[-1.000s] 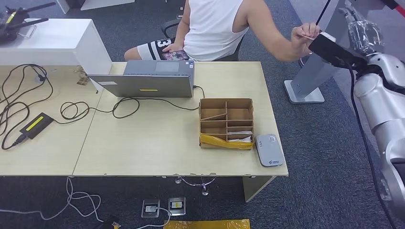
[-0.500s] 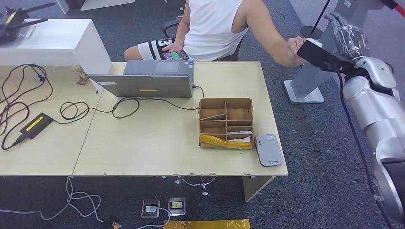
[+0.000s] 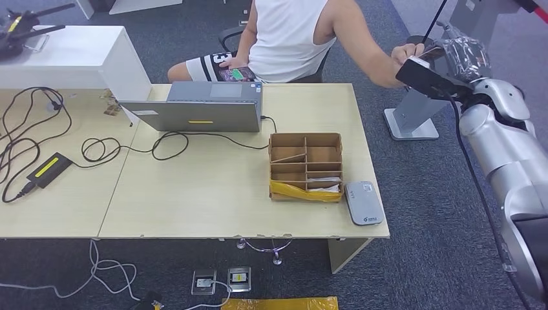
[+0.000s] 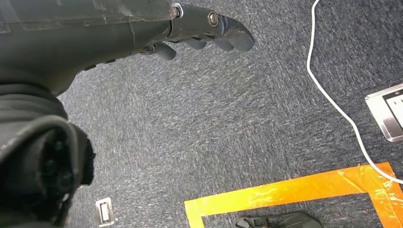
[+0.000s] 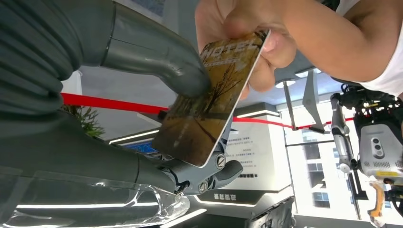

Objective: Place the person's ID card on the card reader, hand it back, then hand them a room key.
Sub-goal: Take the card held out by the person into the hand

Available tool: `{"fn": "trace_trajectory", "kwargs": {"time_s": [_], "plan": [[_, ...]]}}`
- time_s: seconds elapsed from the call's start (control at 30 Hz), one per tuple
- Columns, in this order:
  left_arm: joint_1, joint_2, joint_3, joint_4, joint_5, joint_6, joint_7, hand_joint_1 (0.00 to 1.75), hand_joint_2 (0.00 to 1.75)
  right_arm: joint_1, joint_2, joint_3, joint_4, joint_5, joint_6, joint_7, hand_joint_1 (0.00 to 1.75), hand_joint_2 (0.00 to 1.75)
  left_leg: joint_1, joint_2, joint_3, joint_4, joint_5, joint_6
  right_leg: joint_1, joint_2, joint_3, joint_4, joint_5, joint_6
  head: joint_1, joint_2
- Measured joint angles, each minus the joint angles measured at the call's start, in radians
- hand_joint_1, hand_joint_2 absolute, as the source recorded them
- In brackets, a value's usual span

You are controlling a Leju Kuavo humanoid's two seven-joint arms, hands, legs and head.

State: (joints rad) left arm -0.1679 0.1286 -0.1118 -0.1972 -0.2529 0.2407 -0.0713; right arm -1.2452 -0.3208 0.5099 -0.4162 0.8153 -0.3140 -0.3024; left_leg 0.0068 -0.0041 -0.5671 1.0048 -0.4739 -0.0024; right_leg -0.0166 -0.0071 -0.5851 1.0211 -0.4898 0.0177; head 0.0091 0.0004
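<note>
In the right wrist view a brown room key card printed "HOTEL" is pinched between my right hand's thumb and its darker fingers. A person's hand grips the card's far end at the same time. In the head view my right hand is raised beyond the table's right end, meeting the seated person's outstretched hand. The grey card reader lies at the table's front right corner. My left hand hangs over the carpet holding nothing, fingers loosely apart.
A cardboard divider box with cards in its front compartments stands beside the reader. A laptop and trailing cables occupy the table's left and middle. A grey stand base sits on the floor under my right arm.
My right arm has swung slightly left toward the person. The person's hand has stayed at my right hand and now grips the card's end.
</note>
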Motion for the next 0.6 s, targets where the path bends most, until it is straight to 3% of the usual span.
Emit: {"fn": "trace_trajectory", "kwargs": {"time_s": [0.6], "plan": [[0.001, 0.000, 0.000, 0.000, 0.000, 0.008, 0.000, 0.00, 0.00, 0.021, 0.001, -0.012, -0.004, -0.136, 0.011, -0.051, 1.75, 1.75, 0.000, 0.000, 0.000, 0.000, 0.000, 0.000, 0.000, 0.000, 0.000, 0.000, 0.000, 0.000, 0.000, 0.000]]}}
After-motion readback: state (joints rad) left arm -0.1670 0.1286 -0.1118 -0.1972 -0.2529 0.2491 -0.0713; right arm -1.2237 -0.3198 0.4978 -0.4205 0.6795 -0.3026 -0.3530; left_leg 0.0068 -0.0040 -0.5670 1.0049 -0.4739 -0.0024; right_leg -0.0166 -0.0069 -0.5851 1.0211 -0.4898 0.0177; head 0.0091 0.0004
